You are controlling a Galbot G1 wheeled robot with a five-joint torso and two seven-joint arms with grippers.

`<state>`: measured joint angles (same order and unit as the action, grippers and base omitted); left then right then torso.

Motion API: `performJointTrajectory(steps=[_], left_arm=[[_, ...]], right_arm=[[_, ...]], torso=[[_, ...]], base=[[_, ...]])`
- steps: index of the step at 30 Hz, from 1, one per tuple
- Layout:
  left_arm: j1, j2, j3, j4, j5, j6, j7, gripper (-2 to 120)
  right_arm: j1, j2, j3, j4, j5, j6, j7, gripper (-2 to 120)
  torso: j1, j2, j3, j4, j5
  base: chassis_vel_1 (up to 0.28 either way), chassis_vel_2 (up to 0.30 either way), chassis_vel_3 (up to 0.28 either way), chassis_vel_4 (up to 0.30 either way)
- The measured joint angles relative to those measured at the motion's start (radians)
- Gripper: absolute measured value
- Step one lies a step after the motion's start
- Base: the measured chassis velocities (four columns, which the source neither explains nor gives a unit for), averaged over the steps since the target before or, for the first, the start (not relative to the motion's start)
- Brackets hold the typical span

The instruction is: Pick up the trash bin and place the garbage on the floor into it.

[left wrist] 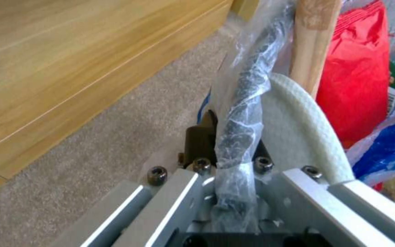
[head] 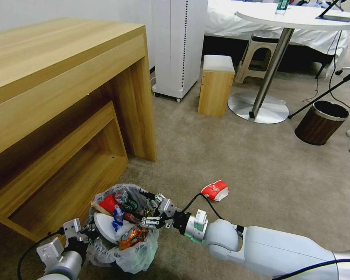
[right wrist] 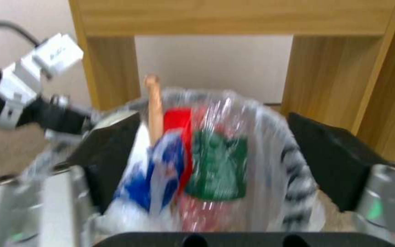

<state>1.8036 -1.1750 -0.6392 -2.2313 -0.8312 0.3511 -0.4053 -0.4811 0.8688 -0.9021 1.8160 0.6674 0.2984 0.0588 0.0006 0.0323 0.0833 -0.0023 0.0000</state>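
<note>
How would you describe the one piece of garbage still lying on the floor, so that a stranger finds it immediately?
Start from the big wooden desk and look at the beige floor by its front corner. Beyond the right gripper and the full trash bin lies a crumpled carton. It alone is red and white and outside the bin.

You had no text you could read. The black lettering on the crinkly translucent plastic bag (right wrist: 293, 161) was too smeared to make out, and the green label on the clear bottle (right wrist: 218, 168) showed no legible words.
</note>
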Motion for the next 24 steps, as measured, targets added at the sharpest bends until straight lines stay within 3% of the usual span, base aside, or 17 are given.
performJointTrajectory(steps=[5, 8, 9, 12, 13, 16, 24], left_arm=[[-0.002, 0.003, 0.000, 0.006, 0.000, 0.000, 0.000, 0], [-0.003, 0.012, -0.001, 0.006, -0.003, 0.000, 0.000, 0], [-0.003, 0.012, -0.001, 0.006, -0.003, 0.000, 0.000, 0], [0.000, 0.018, -0.003, -0.002, -0.004, 0.000, 0.000, 0], [0.000, 0.018, -0.003, -0.002, -0.004, 0.000, 0.000, 0], [0.006, 0.022, -0.008, -0.005, 0.013, 0.000, 0.007, 0], [0.012, 0.033, -0.019, -0.003, 0.063, 0.002, 0.019, 0]], right_arm=[[-0.033, 0.002, 0.093, 0.037, 0.022, 0.003, 0.018, 99], [-0.071, -0.004, 0.225, 0.080, 0.073, -0.004, 0.049, 100], [-0.071, -0.004, 0.225, 0.080, 0.073, -0.004, 0.049, 100], [-0.111, -0.022, 0.399, 0.095, 0.132, -0.027, 0.116, 100], [-0.111, -0.022, 0.399, 0.095, 0.132, -0.027, 0.116, 100], [-0.166, -0.040, 0.558, 0.079, 0.132, -0.086, 0.242, 100], [-0.332, -0.075, 0.783, 0.022, 0.000, -0.197, 0.462, 100]], torso=[[0.000, 0.000, 0.000, 0.0000, 0.0001], [0.000, 0.000, 0.000, 0.0000, 0.0001], [0.000, 0.000, 0.000, 0.0000, 0.0001], [0.000, 0.000, 0.000, 0.0000, 0.0001], [0.000, 0.000, 0.000, 0.0000, 0.0001], [0.000, 0.000, 0.000, 0.0000, 0.0002], [0.000, 0.000, 0.000, -0.0001, 0.0003]], base=[[0.000, 0.000, 0.000, 0.000], [0.000, 0.000, 0.000, 0.000], [0.000, 0.000, 0.000, 0.000], [0.000, 0.000, 0.000, 0.000], [0.000, 0.000, 0.000, 0.000], [0.000, 0.000, 0.000, 0.000], [0.000, 0.000, 0.000, 0.000]])
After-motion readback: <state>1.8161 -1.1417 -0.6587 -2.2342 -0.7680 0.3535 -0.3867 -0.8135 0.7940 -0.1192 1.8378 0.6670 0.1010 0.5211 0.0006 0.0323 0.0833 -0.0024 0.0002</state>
